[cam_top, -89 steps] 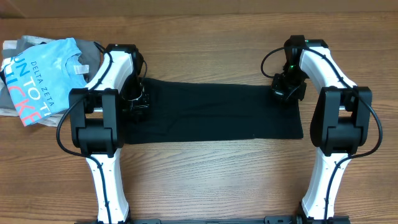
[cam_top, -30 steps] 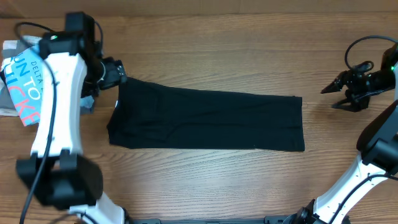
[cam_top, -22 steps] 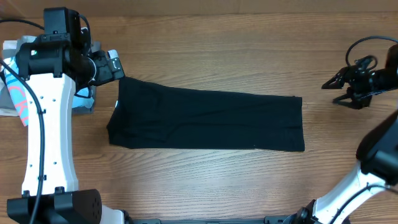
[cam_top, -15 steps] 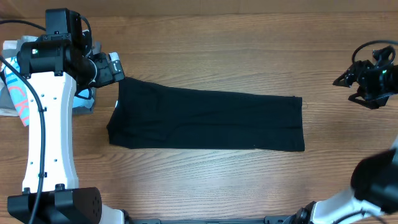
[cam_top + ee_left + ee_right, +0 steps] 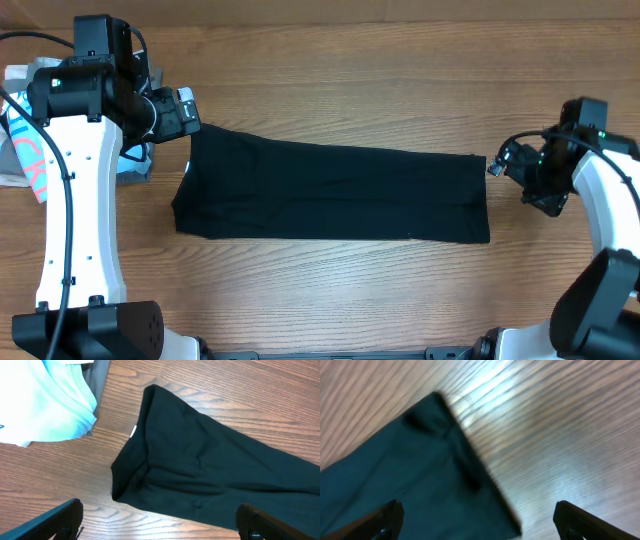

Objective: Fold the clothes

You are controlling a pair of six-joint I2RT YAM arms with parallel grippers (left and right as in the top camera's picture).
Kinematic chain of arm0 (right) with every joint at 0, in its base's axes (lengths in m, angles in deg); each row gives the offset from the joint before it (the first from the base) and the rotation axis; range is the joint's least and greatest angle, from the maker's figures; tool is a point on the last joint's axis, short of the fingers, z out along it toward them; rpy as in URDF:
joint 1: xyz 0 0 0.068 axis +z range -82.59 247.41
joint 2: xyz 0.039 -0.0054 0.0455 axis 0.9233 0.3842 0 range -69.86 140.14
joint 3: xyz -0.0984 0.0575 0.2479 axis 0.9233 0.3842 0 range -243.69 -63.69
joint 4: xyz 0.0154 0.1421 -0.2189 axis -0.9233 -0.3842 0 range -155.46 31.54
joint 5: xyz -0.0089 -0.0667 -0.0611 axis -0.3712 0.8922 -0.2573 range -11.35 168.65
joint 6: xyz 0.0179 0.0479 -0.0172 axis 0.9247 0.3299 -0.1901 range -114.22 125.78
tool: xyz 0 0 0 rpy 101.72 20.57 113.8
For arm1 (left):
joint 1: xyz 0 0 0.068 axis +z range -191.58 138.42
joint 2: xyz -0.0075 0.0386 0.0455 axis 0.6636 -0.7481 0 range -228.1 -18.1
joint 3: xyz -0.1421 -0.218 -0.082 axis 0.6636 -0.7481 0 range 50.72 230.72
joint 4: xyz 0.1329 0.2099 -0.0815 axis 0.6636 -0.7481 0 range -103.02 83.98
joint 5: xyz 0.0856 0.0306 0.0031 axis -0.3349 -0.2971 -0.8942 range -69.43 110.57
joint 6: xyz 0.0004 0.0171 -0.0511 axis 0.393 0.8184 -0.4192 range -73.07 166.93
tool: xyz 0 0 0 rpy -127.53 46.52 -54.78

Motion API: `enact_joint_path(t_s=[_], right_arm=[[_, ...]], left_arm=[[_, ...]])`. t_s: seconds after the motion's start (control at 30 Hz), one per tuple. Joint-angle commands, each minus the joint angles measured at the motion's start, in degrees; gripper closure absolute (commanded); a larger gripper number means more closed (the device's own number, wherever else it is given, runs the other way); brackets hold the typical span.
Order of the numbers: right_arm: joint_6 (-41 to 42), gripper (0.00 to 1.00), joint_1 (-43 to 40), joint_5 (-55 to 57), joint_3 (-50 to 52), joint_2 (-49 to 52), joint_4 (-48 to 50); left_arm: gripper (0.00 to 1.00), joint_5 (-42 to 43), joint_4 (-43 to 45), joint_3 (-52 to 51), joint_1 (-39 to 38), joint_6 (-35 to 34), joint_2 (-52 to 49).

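**A:** Swinging back in from the far right edge, the right arm is now hovering just beside the right end of the black T-shirt [image 5: 330, 192]. The left arm is holding still after rising, by the shirt's upper-left corner.

**B:** How is the shirt lying?

**A:** It is stretching as a long folded band across the middle of the surface [image 5: 350, 300]. Its left end is bunching a little, with a white tag [image 5: 134, 431] peeking out at the edge. Its right end is lying squared off.

**B:** And the room around its edges?

**A:** Bare wood is running along both long edges and past the right end. To the left, a light-blue T-shirt [image 5: 45, 405] is resting on a grey shirt [image 5: 97, 375], near the band's corner but apart from it.

**B:** What are the fingers doing?

**A:** The left fingers [image 5: 55, 520] are standing wide apart, gripping nothing and looking down on the bunched left end. The right fingers [image 5: 380, 520] are also spreading wide and carrying nothing, with the shirt's right corner showing between them. That wrist view is blurring, so I cannot tell how close they are to the cloth.
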Motion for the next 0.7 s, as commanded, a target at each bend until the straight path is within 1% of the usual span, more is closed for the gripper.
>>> enact_joint_path(t_s=[0.0,0.1,0.13,0.3,0.53,0.67], right_arm=[[-3.3,0.0,-2.0,-3.8,2.9,0.3,2.8],[-9.4,0.0,-2.3,-11.1,4.3,0.4,4.1],[-9.9,0.0,-2.3,-11.6,4.6,0.4,4.4],[-10.8,0.0,-2.3,-11.8,4.9,2.3,5.1],[-11.0,0.0,-2.3,-13.9,4.9,9.1,6.2],[-11.0,0.0,-2.3,-15.0,4.9,10.0,6.1]], left_arm=[[0.0,1.3,0.0,0.6,-0.4,1.7,0.0],[0.0,1.3,0.0,0.6,-0.4,1.7,0.0],[0.0,1.3,0.0,0.6,-0.4,1.7,0.0],[0.0,1.3,0.0,0.6,-0.4,1.7,0.0],[0.0,1.3,0.0,0.6,-0.4,1.7,0.0],[0.0,1.3,0.2,0.6,-0.4,1.7,0.0]])
